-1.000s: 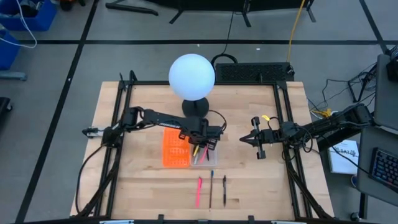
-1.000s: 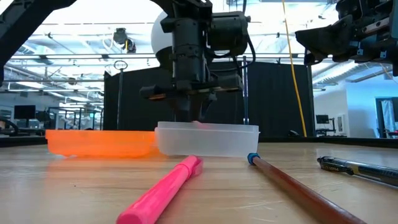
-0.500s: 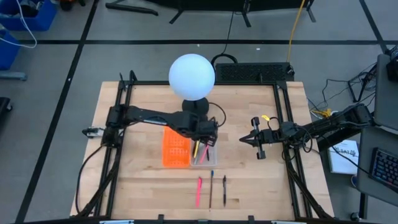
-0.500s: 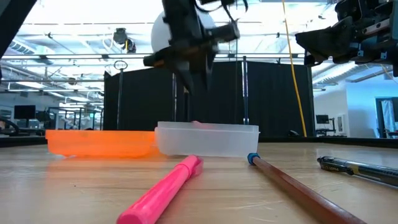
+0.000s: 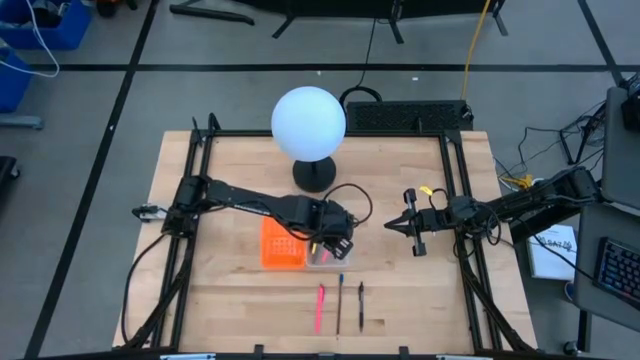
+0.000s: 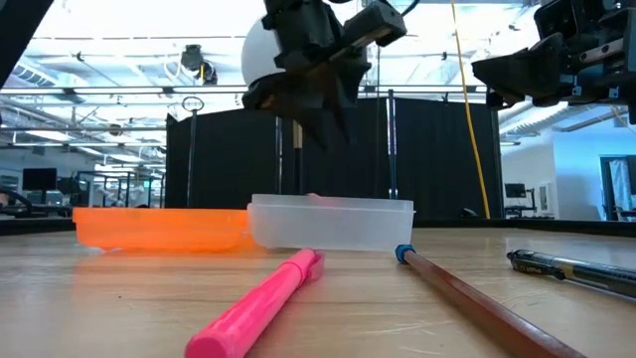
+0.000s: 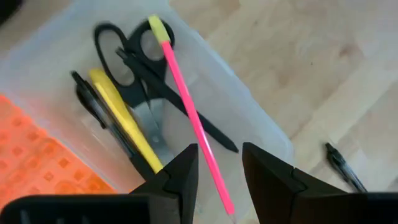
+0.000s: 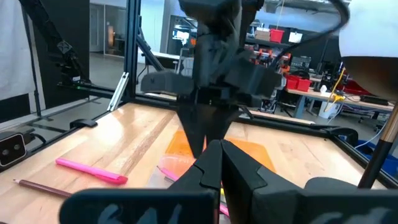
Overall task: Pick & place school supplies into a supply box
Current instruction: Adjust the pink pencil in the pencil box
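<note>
Supply box [image 5: 325, 252], high view: mid-surface, left gripper [image 5: 338, 243] above it; three pens [image 5: 340, 304] wait near the front edge. Left wrist view: jaws released over scissors [image 7: 144, 68], pink pen [image 7: 189, 115] inside. Right gripper [image 5: 410, 224], right side, clenched empty

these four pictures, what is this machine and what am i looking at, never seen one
It is a robot with two dark arms at a wooden table, each ending in a two-finger claw. One picture looks straight down, one looks level across the tabletop, and two come from cameras on the wrists.

The left claw hangs open and empty above a clear tray joined to an orange half. In the tray lie black scissors, a pink pen, a yellow pen and a dark pen.

The right claw waits shut off to the side, holding nothing.

Still on the table: a pink marker, a brown pencil and a dark pen. The white ball is a lamp.
</note>
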You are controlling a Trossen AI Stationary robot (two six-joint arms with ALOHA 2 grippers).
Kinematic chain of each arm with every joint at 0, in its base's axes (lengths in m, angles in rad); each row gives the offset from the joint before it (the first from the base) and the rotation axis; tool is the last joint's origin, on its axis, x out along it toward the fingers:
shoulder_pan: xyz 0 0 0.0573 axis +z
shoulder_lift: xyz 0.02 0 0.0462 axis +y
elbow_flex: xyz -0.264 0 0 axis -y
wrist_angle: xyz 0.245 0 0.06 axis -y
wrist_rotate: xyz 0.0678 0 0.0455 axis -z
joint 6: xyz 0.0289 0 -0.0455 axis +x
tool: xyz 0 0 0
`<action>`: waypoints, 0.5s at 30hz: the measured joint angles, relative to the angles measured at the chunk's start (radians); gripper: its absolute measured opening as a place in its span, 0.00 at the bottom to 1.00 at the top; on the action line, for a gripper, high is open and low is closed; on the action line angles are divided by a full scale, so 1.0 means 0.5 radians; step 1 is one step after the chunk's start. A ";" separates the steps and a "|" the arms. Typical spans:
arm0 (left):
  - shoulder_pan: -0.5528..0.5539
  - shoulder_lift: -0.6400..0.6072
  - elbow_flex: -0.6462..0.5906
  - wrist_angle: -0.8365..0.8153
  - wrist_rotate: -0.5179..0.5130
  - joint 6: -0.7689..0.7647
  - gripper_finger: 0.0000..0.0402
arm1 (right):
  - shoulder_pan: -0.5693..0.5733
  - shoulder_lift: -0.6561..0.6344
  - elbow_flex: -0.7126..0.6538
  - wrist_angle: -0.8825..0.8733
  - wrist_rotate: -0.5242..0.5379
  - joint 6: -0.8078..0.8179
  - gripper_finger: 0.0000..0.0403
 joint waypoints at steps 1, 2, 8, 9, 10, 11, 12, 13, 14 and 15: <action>0.005 0.001 0.000 0.000 0.051 0.001 0.34 | 0.001 0.000 0.000 0.001 0.001 -0.001 0.00; 0.009 0.004 0.000 0.000 0.101 0.010 0.36 | 0.000 0.000 0.000 0.001 0.002 -0.002 0.00; 0.031 0.004 0.000 0.003 0.137 0.104 0.43 | 0.001 0.000 0.000 0.001 0.007 -0.006 0.00; 0.037 0.013 0.000 0.004 0.138 0.105 0.43 | 0.001 0.000 0.000 0.000 0.006 -0.006 0.00; 0.043 0.020 0.001 0.006 0.143 0.122 0.44 | 0.001 0.000 0.000 0.001 0.007 -0.006 0.00; 0.048 0.028 0.000 0.006 0.160 0.158 0.44 | 0.000 0.000 0.000 0.001 0.007 -0.006 0.00; 0.052 0.038 0.000 0.005 0.190 0.202 0.44 | 0.000 0.000 0.000 0.000 0.007 -0.006 0.00; 0.055 0.064 0.000 0.021 0.210 0.235 0.44 | 0.001 0.000 0.000 0.001 0.007 -0.010 0.00; 0.059 0.082 0.001 0.045 0.226 0.258 0.44 | 0.000 -0.001 0.000 0.001 0.007 -0.016 0.00; 0.064 0.092 -0.001 0.051 0.249 0.270 0.44 | 0.000 0.000 0.000 -0.001 0.007 -0.019 0.00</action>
